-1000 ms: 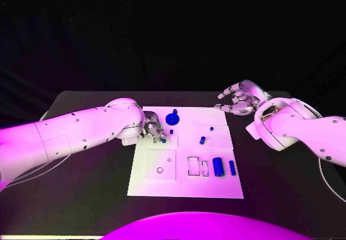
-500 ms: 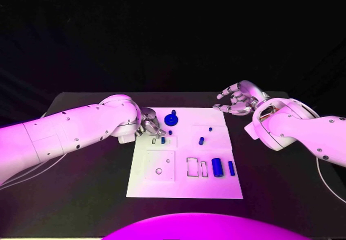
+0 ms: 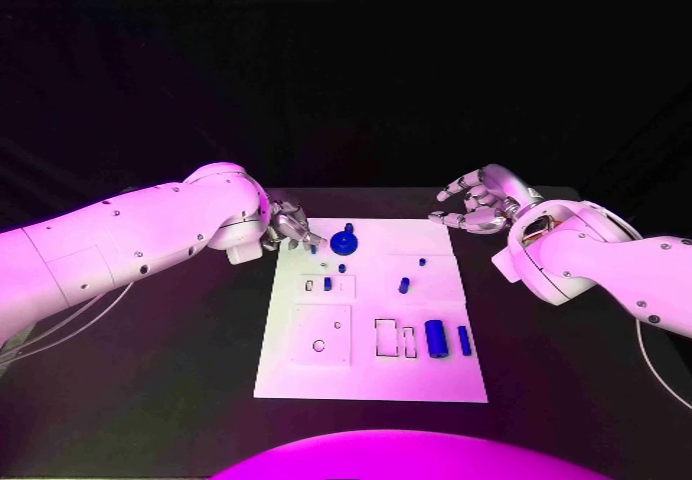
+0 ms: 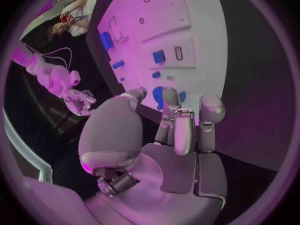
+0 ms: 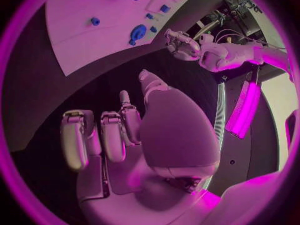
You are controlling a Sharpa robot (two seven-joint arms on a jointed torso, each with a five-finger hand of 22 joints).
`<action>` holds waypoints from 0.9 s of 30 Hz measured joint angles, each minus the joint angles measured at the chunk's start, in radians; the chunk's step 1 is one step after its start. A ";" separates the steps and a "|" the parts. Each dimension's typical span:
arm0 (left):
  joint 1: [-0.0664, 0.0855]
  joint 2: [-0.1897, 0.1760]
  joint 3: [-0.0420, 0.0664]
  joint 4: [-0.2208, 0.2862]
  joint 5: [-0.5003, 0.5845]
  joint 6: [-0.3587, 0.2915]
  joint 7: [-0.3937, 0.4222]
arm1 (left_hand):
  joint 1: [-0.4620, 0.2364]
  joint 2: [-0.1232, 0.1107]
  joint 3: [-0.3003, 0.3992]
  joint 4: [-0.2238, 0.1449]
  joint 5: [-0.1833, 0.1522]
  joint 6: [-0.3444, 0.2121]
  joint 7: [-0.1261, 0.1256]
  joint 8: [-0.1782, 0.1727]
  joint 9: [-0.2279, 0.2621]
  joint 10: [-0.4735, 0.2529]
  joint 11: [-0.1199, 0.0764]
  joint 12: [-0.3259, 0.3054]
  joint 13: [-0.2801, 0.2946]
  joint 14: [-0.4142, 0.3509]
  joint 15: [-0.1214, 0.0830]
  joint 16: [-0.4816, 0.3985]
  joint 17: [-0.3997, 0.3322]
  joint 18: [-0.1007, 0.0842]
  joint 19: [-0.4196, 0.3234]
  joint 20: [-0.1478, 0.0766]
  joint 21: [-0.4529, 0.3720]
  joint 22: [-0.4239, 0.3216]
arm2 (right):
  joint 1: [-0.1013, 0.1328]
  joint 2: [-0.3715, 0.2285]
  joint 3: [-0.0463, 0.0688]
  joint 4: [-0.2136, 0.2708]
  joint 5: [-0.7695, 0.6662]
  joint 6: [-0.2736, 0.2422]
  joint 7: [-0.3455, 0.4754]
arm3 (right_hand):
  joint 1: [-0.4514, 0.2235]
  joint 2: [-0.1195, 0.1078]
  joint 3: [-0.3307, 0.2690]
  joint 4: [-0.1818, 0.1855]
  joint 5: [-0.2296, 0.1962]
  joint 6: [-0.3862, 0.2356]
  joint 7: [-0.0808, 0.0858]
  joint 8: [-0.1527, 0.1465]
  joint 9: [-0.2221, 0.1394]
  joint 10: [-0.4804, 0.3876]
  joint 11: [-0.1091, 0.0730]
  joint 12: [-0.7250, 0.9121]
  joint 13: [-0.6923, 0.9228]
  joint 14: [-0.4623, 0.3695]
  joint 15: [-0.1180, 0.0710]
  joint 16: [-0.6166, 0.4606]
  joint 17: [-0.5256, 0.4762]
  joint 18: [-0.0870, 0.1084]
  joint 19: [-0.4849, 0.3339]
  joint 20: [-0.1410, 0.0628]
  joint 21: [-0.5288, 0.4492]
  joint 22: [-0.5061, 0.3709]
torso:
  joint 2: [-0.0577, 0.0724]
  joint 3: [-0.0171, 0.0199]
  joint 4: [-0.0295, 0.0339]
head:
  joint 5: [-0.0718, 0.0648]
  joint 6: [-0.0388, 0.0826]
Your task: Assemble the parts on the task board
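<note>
Task board (image 3: pixel 368 370), white, lies flat on the black table (image 3: pixel 159 400) between both hands. Left hand (image 3: pixel 289 228) hovers at its far corner, fingers loosely curled, holding nothing. Right hand (image 3: pixel 480 200) hangs beyond the opposite corner, fingers curled in and empty.

Lit strongly from above. Hard glare on the top of the left arm (image 3: pixel 130 245) and the right arm (image 3: pixel 599 262), darker on their undersides. Bright on the task board (image 3: pixel 369 372), dim on the table (image 3: pixel 159 390), black behind. In both wrist views, board edges bent toward the rim, inside a dark frame.
</note>
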 measured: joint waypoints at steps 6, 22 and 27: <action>0.010 0.048 0.002 -0.104 0.011 -0.014 0.007 | 0.026 -0.003 -0.003 -0.003 0.000 -0.007 0.007 -0.012 -0.016 -0.005 0.005 -0.005 -0.014 0.000 0.007 -0.004 0.000 0.011 -0.005 0.005 -0.006 -0.007 | 0.000 0.002 0.000 -0.002 0.000 0.000 0.000 | 0.000 0.000 0.000 0.000 0.000 0.000 0.000 0.000 0.000 0.000 0.000 0.000 0.000 0.000 0.000 0.000 0.000 0.000 0.000 0.000 0.000 0.000 | 0.002 -0.0007 -0.0001 | 0.004 0.005; 0.013 0.155 -0.003 -0.303 0.007 0.047 0.014 | 0.027 -0.004 -0.015 0.004 0.000 -0.007 0.007 -0.017 -0.022 -0.008 0.008 -0.005 -0.021 0.000 0.007 -0.004 0.000 0.009 -0.009 0.009 -0.006 -0.011 | 0.000 0.010 0.000 -0.004 0.000 0.000 0.001 | 0.000 0.000 0.000 0.000 0.000 0.000 0.000 0.000 0.000 0.000 0.000 0.000 0.000 0.000 0.000 0.000 0.000 0.000 0.000 0.000 0.000 0.001 | 0.007 -0.0027 0.0004 | 0.005 0.002; 0.013 0.176 -0.008 -0.338 0.005 0.070 0.014 | 0.027 -0.004 -0.018 0.001 0.000 -0.007 0.007 -0.017 -0.024 -0.008 0.008 -0.005 -0.021 0.000 0.007 -0.004 0.000 0.009 -0.009 0.009 -0.006 -0.011 | 0.000 0.011 0.000 -0.004 0.000 0.000 0.001 | 0.000 0.000 0.000 0.000 0.000 0.000 0.000 0.000 0.000 0.000 0.000 0.000 0.000 0.000 0.000 0.000 0.000 0.000 0.000 0.000 0.000 0.001 | 0.011 -0.0045 0.0008 | 0.004 0.002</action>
